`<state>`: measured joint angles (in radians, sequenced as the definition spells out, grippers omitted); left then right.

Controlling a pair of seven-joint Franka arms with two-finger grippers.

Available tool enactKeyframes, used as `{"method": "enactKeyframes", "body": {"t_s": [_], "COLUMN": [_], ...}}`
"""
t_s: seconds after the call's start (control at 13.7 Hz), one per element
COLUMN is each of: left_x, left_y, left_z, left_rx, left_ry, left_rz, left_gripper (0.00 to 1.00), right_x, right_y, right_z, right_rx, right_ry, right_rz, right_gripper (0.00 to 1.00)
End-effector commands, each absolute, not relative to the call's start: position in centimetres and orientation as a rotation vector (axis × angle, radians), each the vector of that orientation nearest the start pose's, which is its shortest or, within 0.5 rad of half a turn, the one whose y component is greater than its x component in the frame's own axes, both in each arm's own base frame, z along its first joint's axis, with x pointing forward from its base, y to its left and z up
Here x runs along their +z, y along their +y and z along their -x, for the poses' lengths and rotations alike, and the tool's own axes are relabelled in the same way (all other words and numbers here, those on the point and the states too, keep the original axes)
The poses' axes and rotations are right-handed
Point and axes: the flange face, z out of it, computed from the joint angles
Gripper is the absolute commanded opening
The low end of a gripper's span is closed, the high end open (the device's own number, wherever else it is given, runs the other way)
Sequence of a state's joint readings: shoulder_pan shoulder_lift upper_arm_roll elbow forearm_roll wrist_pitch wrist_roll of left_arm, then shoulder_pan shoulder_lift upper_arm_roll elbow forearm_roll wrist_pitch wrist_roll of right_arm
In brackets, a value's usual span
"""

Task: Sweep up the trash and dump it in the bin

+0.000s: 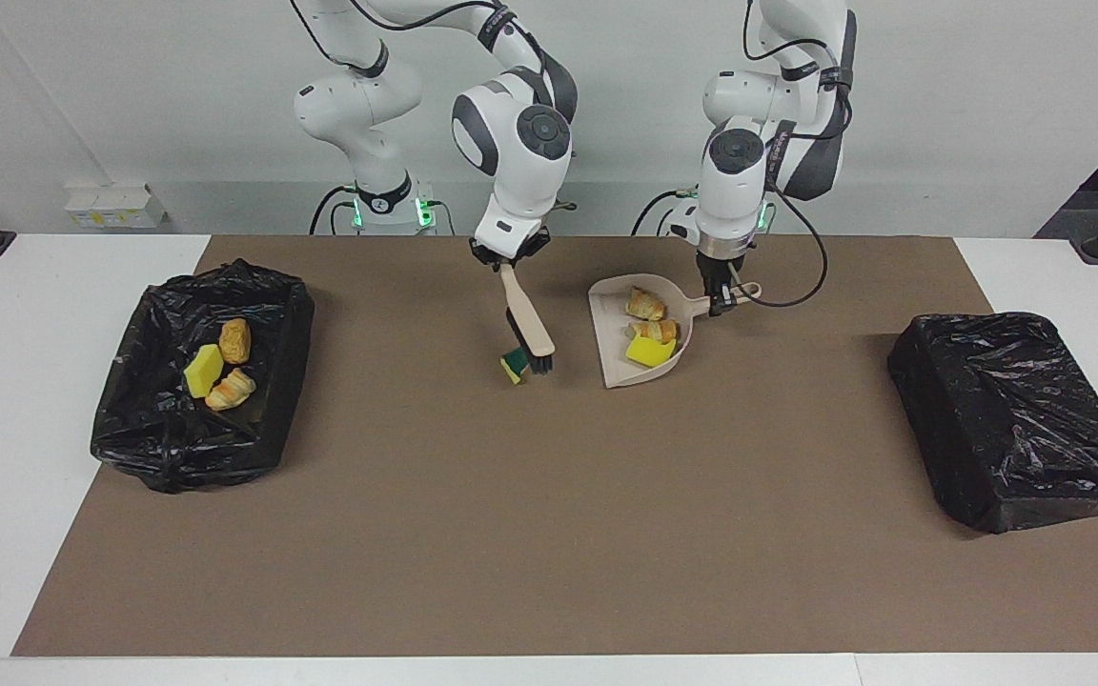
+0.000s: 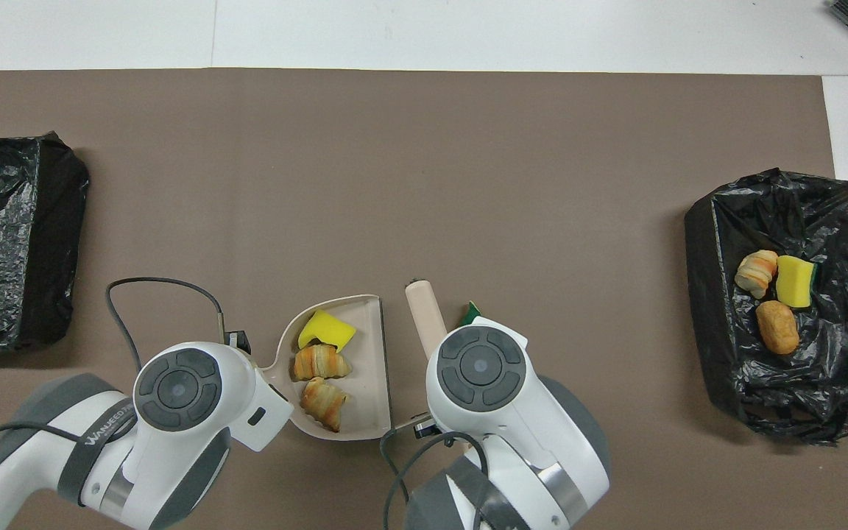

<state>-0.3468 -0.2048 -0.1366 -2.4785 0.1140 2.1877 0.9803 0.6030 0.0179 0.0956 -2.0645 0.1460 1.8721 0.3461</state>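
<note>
Seven bits of trash show in the facing view: three in the dustpan [image 1: 640, 338], three in the black-lined bin [image 1: 201, 376] at the right arm's end, and one green-backed sponge wedge [image 1: 514, 365] touching the brush [image 1: 528, 324]. The right claw [image 1: 508, 260] is clamped on the brush, the left claw [image 1: 721, 300] on the dustpan handle.

From overhead, a covered black bin [image 2: 12, 239] sits on the brown mat [image 2: 424, 169] over the white table [image 2: 468, 33].

Trash [image 1: 649, 329] in dustpan [image 1: 611, 372], bin [image 1: 263, 438]
</note>
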Motion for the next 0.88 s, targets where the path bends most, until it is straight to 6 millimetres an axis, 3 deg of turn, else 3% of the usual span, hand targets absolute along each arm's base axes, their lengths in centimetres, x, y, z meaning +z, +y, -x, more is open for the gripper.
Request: {"method": "enactKeyframes", "body": {"t_s": [0.0, 0.15, 0.37, 0.51, 0.8], "left_x": [35.9, 36.2, 36.4, 36.1, 36.1], "left_y": [-20.8, -21.3, -21.9, -22.0, -22.4], "left_z": [-39.7, -40.6, -41.6, -41.6, -41.3], "left_rx": [0.167, 0.165, 0.168, 0.175, 0.182], "left_ry": [2.092, 2.092, 2.094, 2.081, 2.066], "left_rz": [2.19, 2.192, 2.197, 2.21, 2.222], "left_gripper": [0.0, 0.0, 0.0, 0.0, 0.0], "right_x": [40.4, 39.2, 36.0, 34.2, 33.6], "right_y": [33.2, 28.0, 22.7, 23.2, 29.2], "right_z": [-41.4, -44.6, -46.1, -44.3, -40.6], "right_rx": [0.403, 0.462, 0.609, 0.711, 0.76], "right_ry": [-0.393, -0.272, -0.244, -0.273, -0.325], "right_rz": [3.035, 3.058, 3.124, 3.129, 3.02], "right_gripper": [0.0, 0.0, 0.0, 0.0, 0.0]}}
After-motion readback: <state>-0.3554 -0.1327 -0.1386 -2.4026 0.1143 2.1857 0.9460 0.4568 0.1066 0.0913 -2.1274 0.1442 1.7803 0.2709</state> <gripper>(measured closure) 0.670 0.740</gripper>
